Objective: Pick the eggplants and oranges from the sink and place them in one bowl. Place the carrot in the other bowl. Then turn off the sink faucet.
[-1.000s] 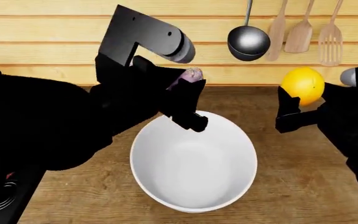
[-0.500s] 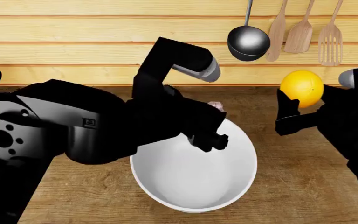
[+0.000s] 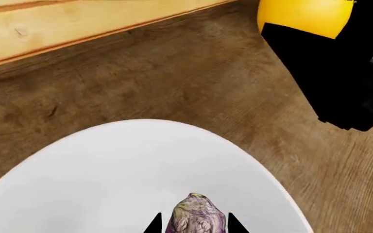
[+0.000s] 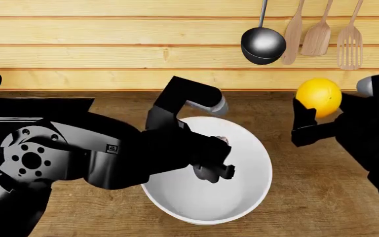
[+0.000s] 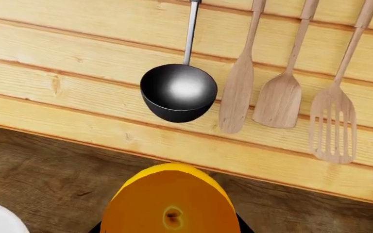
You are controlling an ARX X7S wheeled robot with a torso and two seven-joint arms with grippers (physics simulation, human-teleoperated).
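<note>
Two grippers each held produce: the left gripper (image 4: 217, 157) clamped a mottled purple eggplant (image 3: 195, 217) low over the white bowl (image 4: 255, 153) on the wooden counter (image 4: 321, 192), while farther off the right gripper (image 4: 306, 121) gripped a smooth yellow-orange orange (image 4: 319, 97) before the plank wall (image 4: 110, 44).

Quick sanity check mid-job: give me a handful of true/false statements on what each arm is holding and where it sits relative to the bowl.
1. The left gripper holds the eggplant over the white bowl. True.
2. The right gripper holds a carrot. False: it grips the orange.
3. The orange already lies inside the bowl. False: it is held off to the bowl's side, above the wooden counter.
4. A black ladle hangs on the wall beside wooden utensils. True.
5. The bowl already contains fruit. False: its visible inside is bare.
</note>
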